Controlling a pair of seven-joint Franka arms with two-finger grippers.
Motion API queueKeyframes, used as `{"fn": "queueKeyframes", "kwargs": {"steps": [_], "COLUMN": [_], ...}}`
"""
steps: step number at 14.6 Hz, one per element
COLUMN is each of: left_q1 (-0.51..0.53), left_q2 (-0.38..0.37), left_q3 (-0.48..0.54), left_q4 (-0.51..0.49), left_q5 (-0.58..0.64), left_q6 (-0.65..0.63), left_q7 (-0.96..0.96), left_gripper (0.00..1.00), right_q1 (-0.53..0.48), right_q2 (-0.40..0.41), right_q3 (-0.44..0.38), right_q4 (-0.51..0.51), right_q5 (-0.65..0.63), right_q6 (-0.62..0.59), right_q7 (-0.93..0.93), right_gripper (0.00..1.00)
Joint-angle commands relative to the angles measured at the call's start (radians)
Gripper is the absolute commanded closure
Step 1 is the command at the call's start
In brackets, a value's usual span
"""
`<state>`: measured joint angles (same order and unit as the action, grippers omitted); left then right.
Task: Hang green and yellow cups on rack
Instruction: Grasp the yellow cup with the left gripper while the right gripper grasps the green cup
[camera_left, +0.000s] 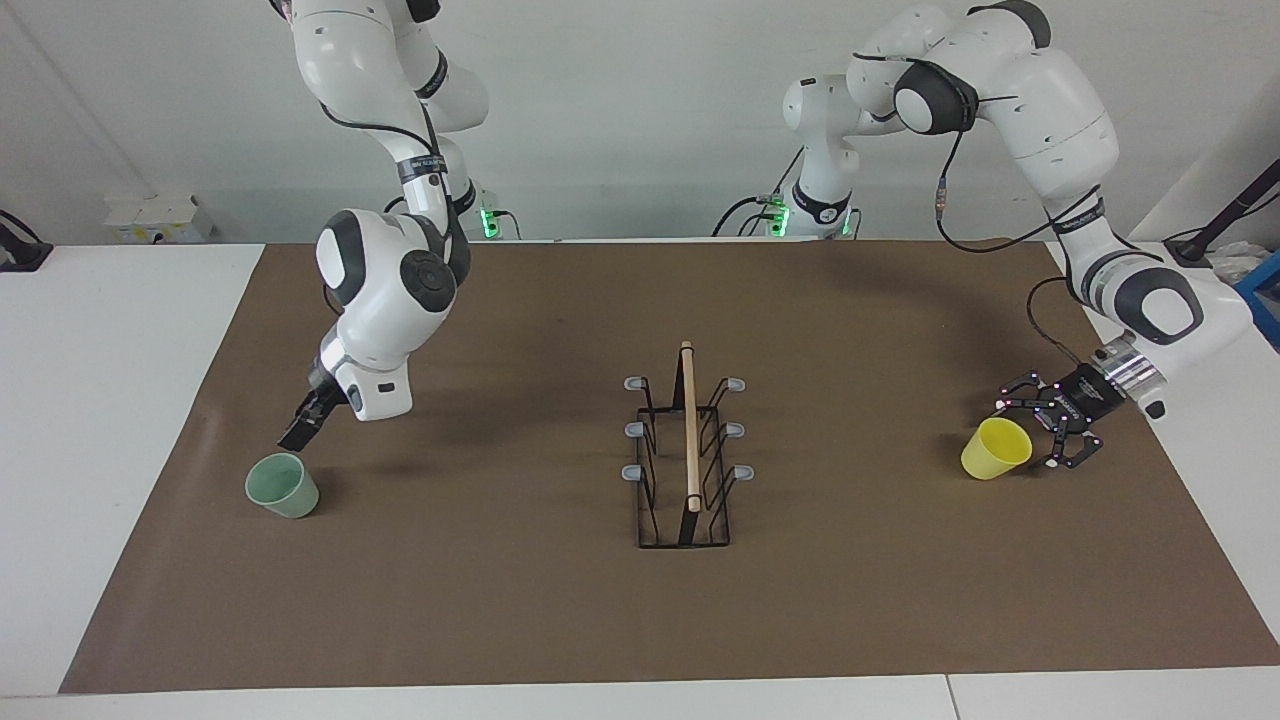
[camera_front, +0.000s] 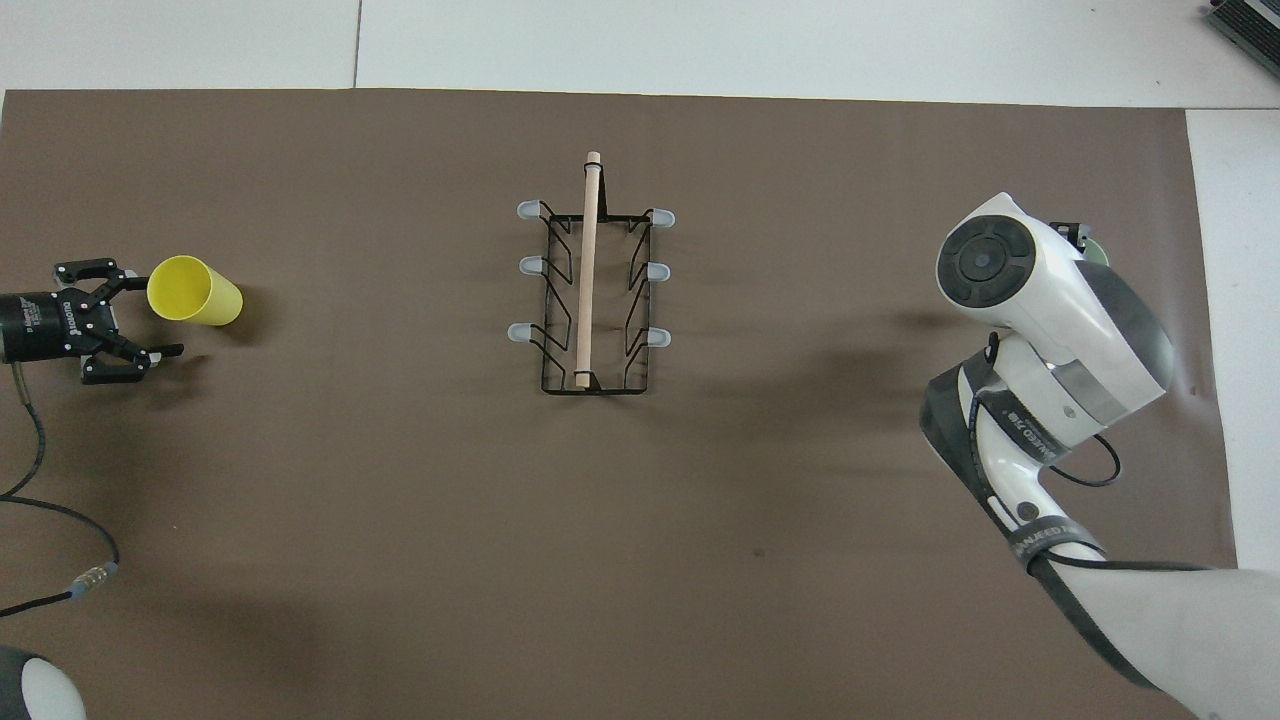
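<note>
Green cup (camera_left: 282, 486) stands upright on the brown mat (camera_left: 520, 600) toward the right arm's end of the table, close to that end's mat edge; in the overhead view the right arm hides all of it but a sliver of rim (camera_front: 1096, 252). Yellow cup (camera_left: 996, 448) stands upright toward the left arm's end, its open mouth facing up, with a strip of bare mat between it and the mat's edge. Midway between the two cups stands the rack (camera_left: 686, 460), a black wire frame under a long wooden bar (camera_left: 689, 425), with three grey-tipped prongs (camera_left: 634, 429) on each side, all of them bare. Wide stretches of mat lie open between the rack and each cup, and the white table (camera_left: 90, 420) shows past the mat at both ends. The left gripper (camera_front: 130, 318) sits low just beside the yellow cup, its fingers spread wide and holding nothing; one fingertip (camera_front: 112, 270) is next to the cup, though contact cannot be made out. The right gripper (camera_left: 294, 437) hangs tilted just above the green cup's rim, apart from it; seen edge-on, its fingers' spread does not show directly, but they stand fully apart and empty.
</note>
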<state>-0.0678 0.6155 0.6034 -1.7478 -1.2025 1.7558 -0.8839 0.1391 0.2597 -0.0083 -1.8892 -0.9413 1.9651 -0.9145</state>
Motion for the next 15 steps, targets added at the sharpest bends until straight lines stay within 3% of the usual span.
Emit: {"fn": "queueKeyframes", "kwargs": {"steps": [1,5,10,15], "left_q1": [-0.038,-0.067,-0.086,-0.128], "left_q2": [-0.057,-0.059,-0.060,-0.091], "left_q3": [0.007,-0.001,-0.016,-0.011], "left_q4": [-0.076,-0.094,-0.105,-0.119], "left_q5": [-0.060,-0.124,-0.138,-0.138], "left_q6": [0.030,0.100,0.142,0.169], "left_q7": [-0.020,-0.018,-0.014,0.017], "left_gripper": [0.00,0.00,0.00,0.00], "right_q1": [0.030,0.073,0.057,0.047], "right_q2": [0.025,0.131,0.190,0.211], "right_q3": [0.008,0.007,0.008,0.007], "right_q4": [-0.036,-0.016,-0.031,-0.044], "right_q5": [-0.175,-0.285,-0.440,-0.474], "right_q6": [-0.008,-0.020,0.011,0.086], "right_q7": [-0.073,-0.041,0.005,0.040], "right_gripper": [0.00,0.00,0.00,0.00]}}
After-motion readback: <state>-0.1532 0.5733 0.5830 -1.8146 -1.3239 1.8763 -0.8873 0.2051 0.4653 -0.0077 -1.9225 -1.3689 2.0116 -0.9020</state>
